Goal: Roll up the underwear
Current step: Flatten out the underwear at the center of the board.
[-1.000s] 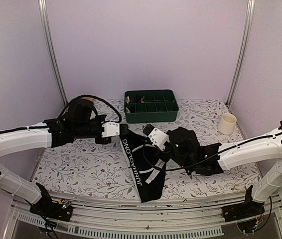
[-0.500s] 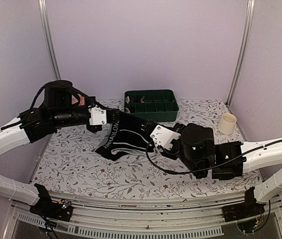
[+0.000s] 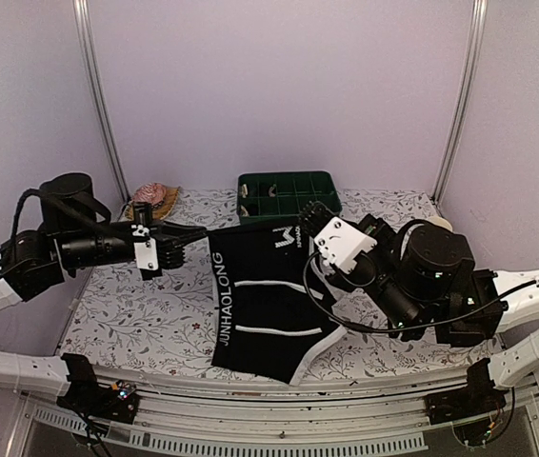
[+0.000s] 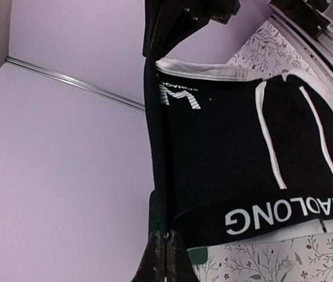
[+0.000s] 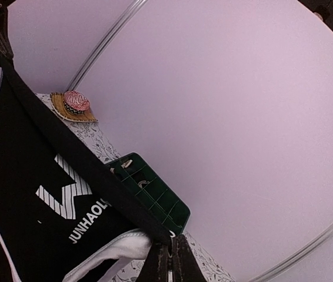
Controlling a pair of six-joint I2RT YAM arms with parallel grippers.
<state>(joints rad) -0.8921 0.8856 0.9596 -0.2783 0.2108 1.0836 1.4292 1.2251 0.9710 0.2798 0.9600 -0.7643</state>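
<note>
The underwear (image 3: 268, 309) is black with white stripes and white waistband lettering. It hangs spread out above the table, held up by one top edge stretched taut between both grippers. My left gripper (image 3: 199, 237) is shut on the left end of that edge, and its fingertips (image 4: 158, 262) pinch the fabric (image 4: 225, 147). My right gripper (image 3: 307, 222) is shut on the right end, pinching the black edge (image 5: 66, 147) beside a white hem. The lower part drapes down toward the table's front.
A green divided tray (image 3: 289, 202) stands at the back centre of the floral table (image 3: 136, 309). A straw hat with a pink top (image 3: 153, 198) lies at the back left. Purple walls close in the back and both sides.
Both arms have risen and pulled apart. The underwear, bunched low between them a second ago, is now lifted and stretched flat, with its lettering showing.
</note>
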